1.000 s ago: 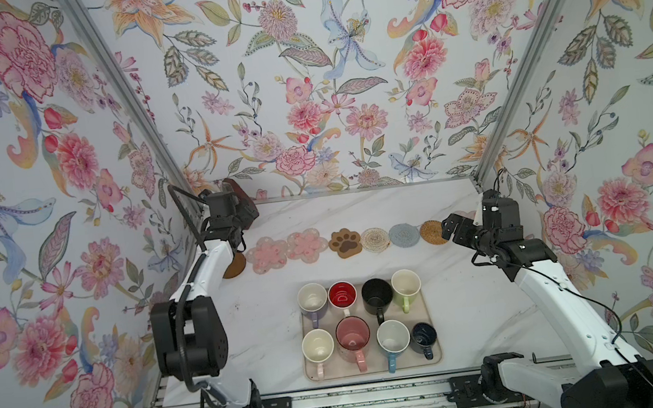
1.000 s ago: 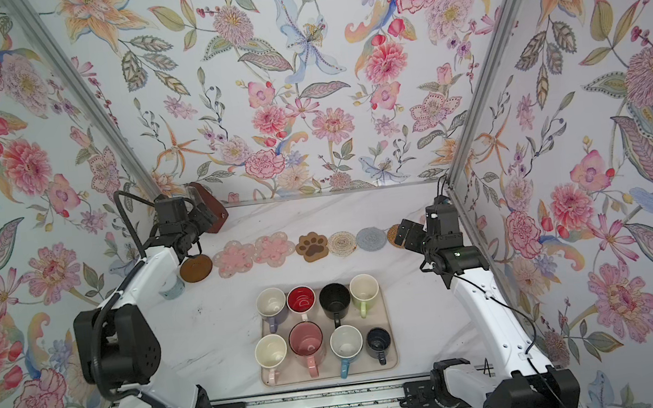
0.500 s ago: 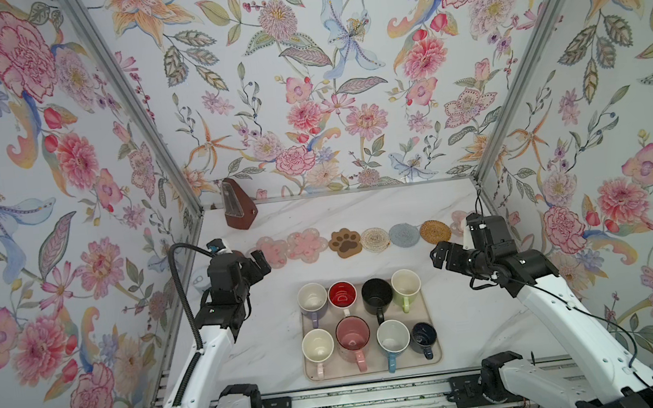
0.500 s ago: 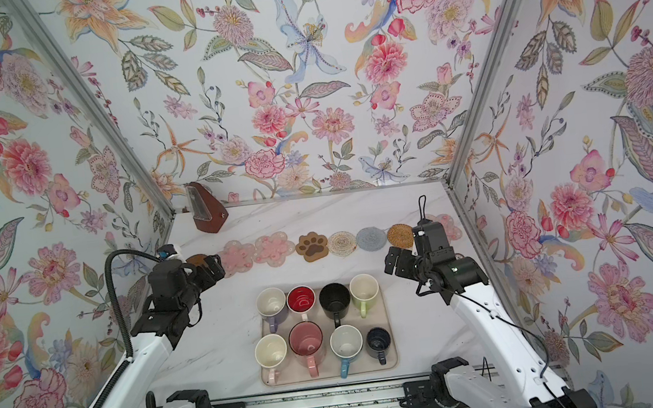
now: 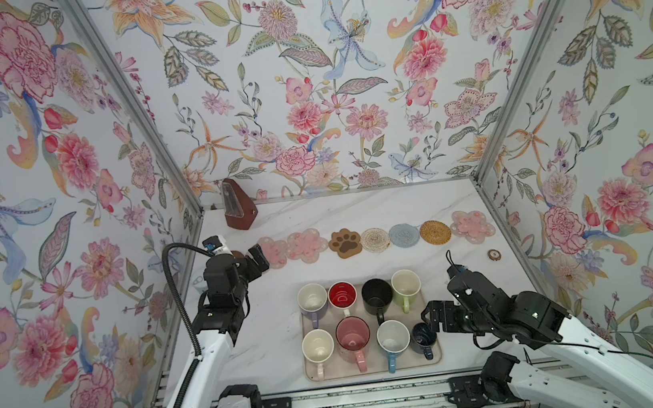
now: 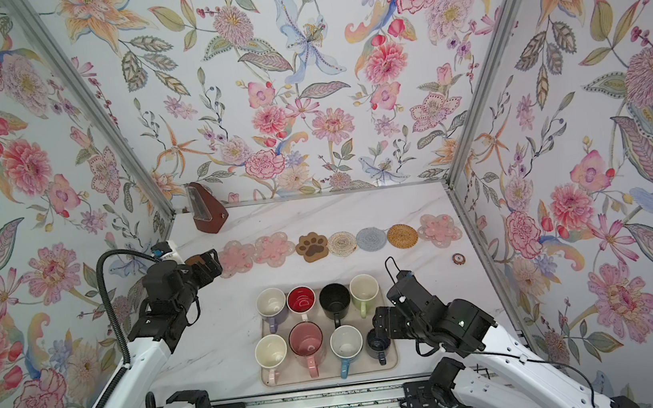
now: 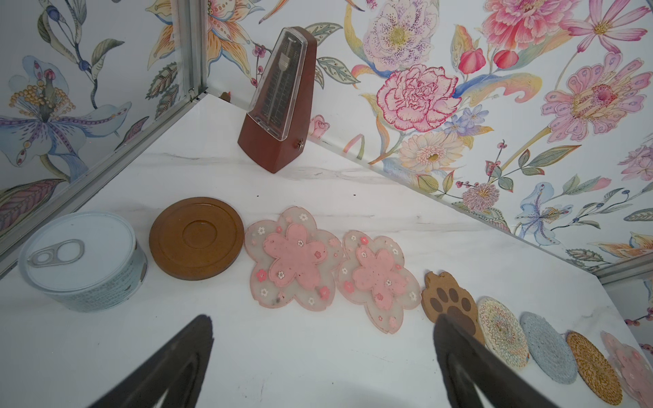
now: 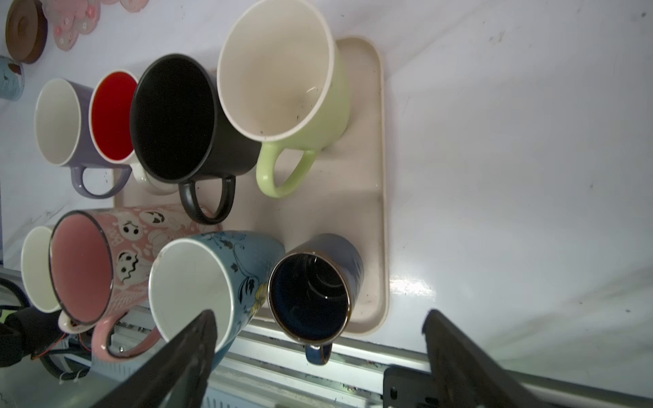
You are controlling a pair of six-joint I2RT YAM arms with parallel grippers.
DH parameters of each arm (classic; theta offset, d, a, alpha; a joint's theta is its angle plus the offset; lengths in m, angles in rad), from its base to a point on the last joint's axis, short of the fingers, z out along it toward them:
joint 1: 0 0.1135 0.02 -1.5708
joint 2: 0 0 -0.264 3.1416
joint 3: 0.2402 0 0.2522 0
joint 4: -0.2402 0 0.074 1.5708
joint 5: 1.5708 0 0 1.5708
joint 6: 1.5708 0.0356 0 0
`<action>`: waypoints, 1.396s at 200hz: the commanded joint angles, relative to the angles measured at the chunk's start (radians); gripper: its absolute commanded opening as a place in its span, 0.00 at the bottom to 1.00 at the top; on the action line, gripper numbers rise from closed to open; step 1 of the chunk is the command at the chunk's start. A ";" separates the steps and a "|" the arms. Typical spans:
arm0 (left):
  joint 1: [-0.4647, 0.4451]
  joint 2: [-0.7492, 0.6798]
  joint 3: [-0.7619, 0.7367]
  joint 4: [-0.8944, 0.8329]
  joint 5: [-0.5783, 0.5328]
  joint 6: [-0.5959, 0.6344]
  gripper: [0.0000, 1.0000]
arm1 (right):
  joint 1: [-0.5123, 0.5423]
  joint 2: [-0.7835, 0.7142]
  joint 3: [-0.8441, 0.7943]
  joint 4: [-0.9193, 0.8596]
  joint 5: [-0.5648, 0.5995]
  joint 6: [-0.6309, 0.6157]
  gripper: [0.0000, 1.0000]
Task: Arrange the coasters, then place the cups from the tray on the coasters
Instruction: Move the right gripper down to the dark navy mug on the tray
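The coasters lie in a row across the back: brown disc (image 7: 196, 238), pink flowers (image 5: 308, 245), paw print (image 5: 345, 243), cream (image 5: 375, 239), grey (image 5: 403, 235), tan rattan (image 5: 435, 231) and another pink flower (image 5: 473, 227). Several cups stand on the beige tray (image 5: 436, 358), among them lavender (image 5: 312, 298), black (image 5: 377, 295), green (image 5: 406, 284), blue (image 5: 392, 336) and small navy (image 5: 421, 335). My left gripper (image 7: 323, 319) hangs open and empty just in front of the row's left end. At the tray's right edge my right gripper (image 8: 318, 314) is open beside the navy cup (image 8: 311, 293), not touching it.
A brown metronome (image 5: 238, 204) stands in the back left corner. A pale-blue lidded can (image 7: 83, 261) sits left of the brown disc, by the left wall. A small round object (image 5: 494, 253) lies near the right wall. Flowered walls close three sides.
The right arm has drawn back from the coaster row. The left arm drew back, uncovering the metronome. The right gripper came down to the tray's right edge beside the navy cup.
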 commanded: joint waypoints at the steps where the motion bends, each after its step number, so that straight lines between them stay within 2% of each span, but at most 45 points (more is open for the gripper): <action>1: 0.006 -0.030 -0.010 -0.003 -0.026 0.019 0.99 | 0.113 -0.003 -0.026 -0.049 0.083 0.118 0.91; 26: 0.006 -0.050 -0.016 0.000 -0.043 0.017 0.99 | 0.259 0.012 -0.060 -0.048 0.134 0.191 0.89; 70: 0.005 -0.077 -0.020 -0.001 -0.049 0.015 0.99 | 0.375 0.060 -0.117 -0.005 0.158 0.242 0.80; 108: 0.006 -0.081 -0.026 0.001 -0.056 0.008 0.99 | 0.410 0.098 -0.168 0.066 0.140 0.267 0.59; 235: 0.006 -0.084 -0.033 0.012 -0.058 0.008 0.99 | 0.444 0.177 -0.247 0.151 0.181 0.306 0.38; 279: 0.006 -0.091 -0.038 0.014 -0.064 0.014 0.99 | 0.454 0.217 -0.228 0.151 0.196 0.292 0.23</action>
